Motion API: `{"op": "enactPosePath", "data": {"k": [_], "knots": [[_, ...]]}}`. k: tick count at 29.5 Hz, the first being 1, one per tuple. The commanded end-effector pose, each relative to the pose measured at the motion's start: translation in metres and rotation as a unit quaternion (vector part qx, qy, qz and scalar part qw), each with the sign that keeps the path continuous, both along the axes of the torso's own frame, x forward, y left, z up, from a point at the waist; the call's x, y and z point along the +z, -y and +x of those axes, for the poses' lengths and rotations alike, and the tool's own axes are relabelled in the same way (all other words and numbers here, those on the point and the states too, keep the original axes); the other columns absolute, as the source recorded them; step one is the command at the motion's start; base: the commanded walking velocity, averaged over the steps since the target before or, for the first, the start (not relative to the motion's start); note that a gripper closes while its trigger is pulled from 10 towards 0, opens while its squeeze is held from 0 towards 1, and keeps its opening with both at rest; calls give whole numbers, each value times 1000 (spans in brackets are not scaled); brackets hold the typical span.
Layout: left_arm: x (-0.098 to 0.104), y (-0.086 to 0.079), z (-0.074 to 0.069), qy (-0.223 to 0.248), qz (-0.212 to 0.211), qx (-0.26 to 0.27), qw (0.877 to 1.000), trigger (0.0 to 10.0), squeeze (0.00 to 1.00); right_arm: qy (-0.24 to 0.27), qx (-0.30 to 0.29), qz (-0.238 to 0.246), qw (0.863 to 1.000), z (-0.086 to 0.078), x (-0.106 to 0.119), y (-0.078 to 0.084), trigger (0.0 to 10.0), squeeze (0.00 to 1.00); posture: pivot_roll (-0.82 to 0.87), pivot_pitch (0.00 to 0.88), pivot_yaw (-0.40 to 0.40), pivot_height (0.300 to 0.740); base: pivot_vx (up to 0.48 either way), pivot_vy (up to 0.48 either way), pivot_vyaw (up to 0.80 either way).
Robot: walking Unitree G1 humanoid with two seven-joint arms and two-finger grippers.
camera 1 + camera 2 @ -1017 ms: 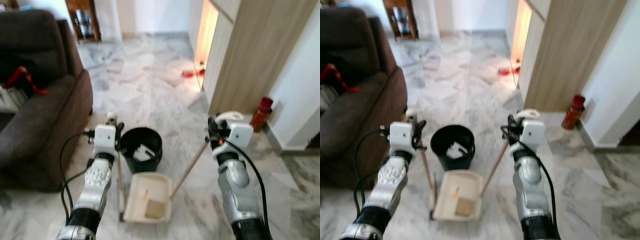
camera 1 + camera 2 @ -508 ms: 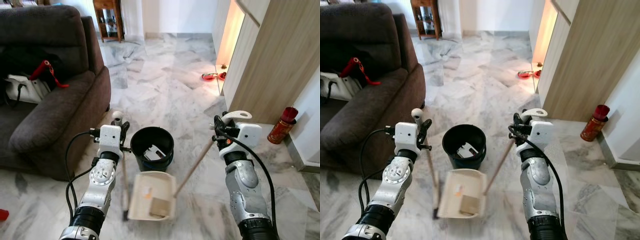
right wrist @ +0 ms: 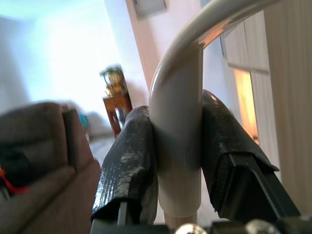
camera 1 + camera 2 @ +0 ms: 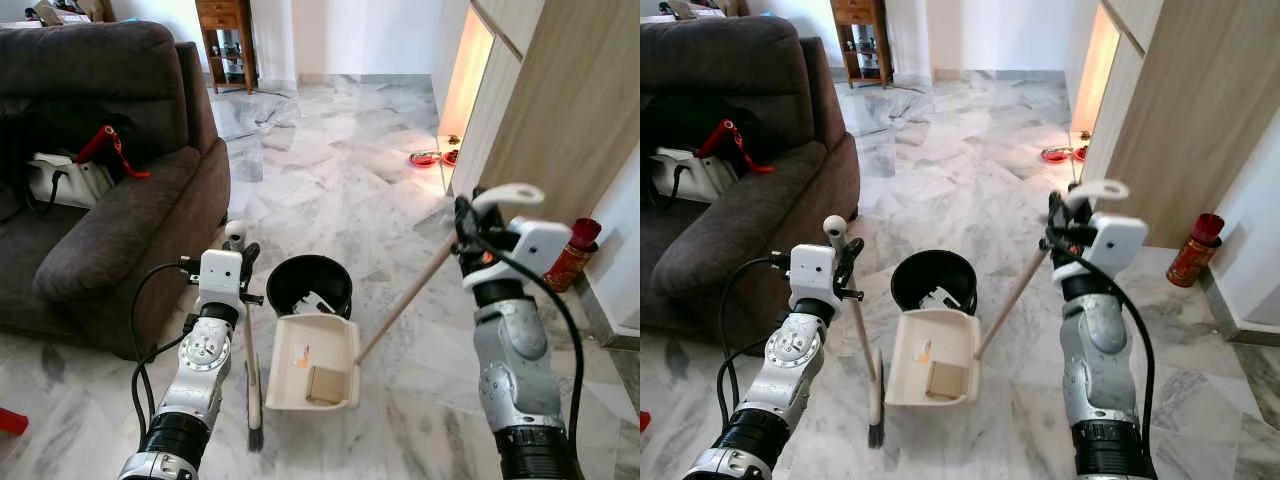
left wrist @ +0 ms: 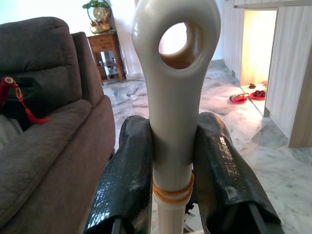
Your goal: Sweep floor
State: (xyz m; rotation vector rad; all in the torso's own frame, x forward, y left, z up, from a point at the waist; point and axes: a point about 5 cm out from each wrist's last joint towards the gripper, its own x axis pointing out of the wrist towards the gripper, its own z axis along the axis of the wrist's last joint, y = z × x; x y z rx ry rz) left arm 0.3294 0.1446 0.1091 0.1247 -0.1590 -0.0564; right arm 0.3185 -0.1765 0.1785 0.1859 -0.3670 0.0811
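A cream dustpan (image 4: 312, 360) holds a brown scrap (image 4: 322, 383) and an orange bit, and its far edge meets the rim of a black bin (image 4: 309, 285) with white rubbish inside. Its long wooden handle (image 4: 405, 300) slants up to my right gripper (image 4: 470, 232), which is shut on the handle's cream hooked top (image 3: 178, 146). My left gripper (image 4: 240, 255) is shut on the cream looped top (image 5: 171, 97) of a broom, whose stick (image 4: 250, 340) runs down to dark bristles (image 4: 255, 435) on the marble floor, left of the dustpan.
A brown sofa (image 4: 110, 220) with a white bag and red strap (image 4: 60, 180) stands close on the left. A wooden cabinet (image 4: 560, 110) and a red bottle (image 4: 572, 255) are on the right. Red bowls (image 4: 425, 158) lie by the lit doorway. Open marble floor stretches ahead.
The view has shifted. My right gripper has risen, and the dustpan has moved forward from the floor up against the bin's rim. The left gripper still holds the broom upright.
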Motion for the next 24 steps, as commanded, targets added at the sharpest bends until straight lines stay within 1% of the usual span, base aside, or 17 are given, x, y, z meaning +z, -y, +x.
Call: {"op": "enactPosePath", "data": {"k": [1,5,10,20,23,24], "knots": [[13,-1,3,31,2,-3,1000,10000,0,62,14,28,998,0,31,-7,10000,0,-76,0,48,740,0,0,0],[14,-1,3,33,5,-5,999,10000,0,80,12,49,996,-1,42,-4,10000,0,-74,0,45,740,0,0,0],[13,-1,4,29,5,-3,1000,10000,0,87,-1,54,995,1,50,-1,10000,0,-75,0,44,740,0,0,0],[12,0,3,27,8,-3,1000,10000,0,88,5,54,995,4,53,-8,10000,0,-68,0,40,740,0,0,0],[11,-1,3,28,8,-2,1000,10000,0,90,5,51,995,4,55,-9,10000,0,-68,0,38,740,244,0,0],[11,-1,3,29,8,-1,1000,10000,0,94,-8,51,994,4,56,-6,10000,0,-68,0,38,740,244,0,0]]}}
